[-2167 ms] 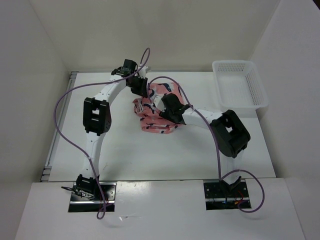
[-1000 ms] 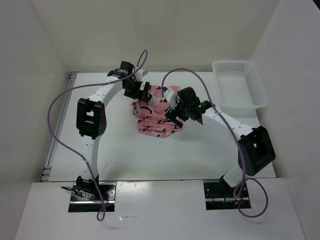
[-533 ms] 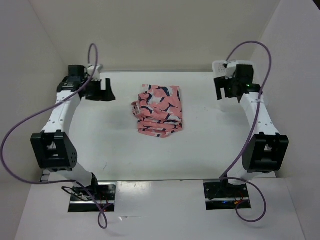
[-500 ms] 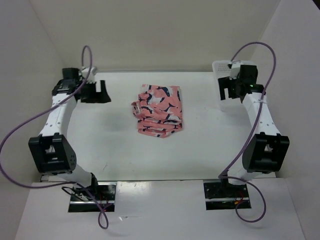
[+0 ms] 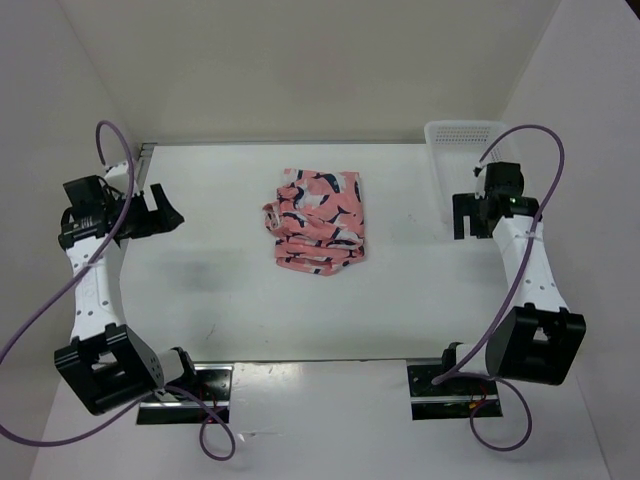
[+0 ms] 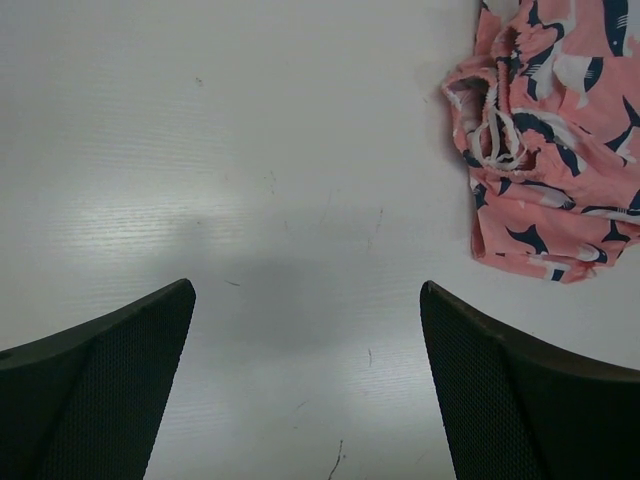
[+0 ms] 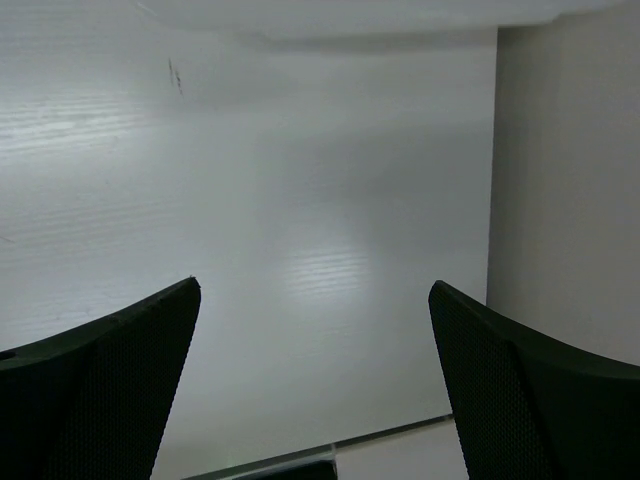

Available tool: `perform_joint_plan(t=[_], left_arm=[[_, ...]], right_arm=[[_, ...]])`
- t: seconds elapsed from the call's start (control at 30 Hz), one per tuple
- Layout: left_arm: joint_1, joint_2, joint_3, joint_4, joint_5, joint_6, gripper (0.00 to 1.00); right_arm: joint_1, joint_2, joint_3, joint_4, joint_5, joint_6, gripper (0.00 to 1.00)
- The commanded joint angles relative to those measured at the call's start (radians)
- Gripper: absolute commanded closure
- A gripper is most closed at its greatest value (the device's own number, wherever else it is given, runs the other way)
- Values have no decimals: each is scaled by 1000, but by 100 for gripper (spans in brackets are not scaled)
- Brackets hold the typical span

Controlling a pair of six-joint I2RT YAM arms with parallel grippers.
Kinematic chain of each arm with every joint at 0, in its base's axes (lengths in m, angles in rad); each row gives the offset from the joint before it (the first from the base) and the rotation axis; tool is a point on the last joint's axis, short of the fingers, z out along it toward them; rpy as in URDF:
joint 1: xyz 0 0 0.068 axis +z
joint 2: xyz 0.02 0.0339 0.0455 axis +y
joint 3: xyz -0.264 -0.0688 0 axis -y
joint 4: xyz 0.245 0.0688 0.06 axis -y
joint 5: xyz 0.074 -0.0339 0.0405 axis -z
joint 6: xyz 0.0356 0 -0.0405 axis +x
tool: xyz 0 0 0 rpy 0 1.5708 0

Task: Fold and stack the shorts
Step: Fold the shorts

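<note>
Gaping wide and empty, left tool [image 5: 164,213] and right tool [image 5: 472,221] flank the folded shorts [image 5: 318,222].

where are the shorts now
In the top view the shorts lie folded near the table's middle, left of the basket at the far right corner.

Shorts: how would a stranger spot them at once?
Start at the big white table. Near its middle lies a folded bundle, the shorts. They alone are salmon pink with navy and white shapes; the basket at the far right corner is plain white.
</note>
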Motion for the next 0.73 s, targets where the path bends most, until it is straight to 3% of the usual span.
perform_joint_plan(t=[0.0,0.17,0.7], left_arm=[[18,-50,-13,33,65,5,0],[36,-71,-22,33,103,5,0],[36,-110,-60,33,121,5,0]], right_arm=[[23,-87,-74,-38,107,54,0],[23,-198,-121,-29,98,54,0],[35,-321,-142,25,14,-19,0]])
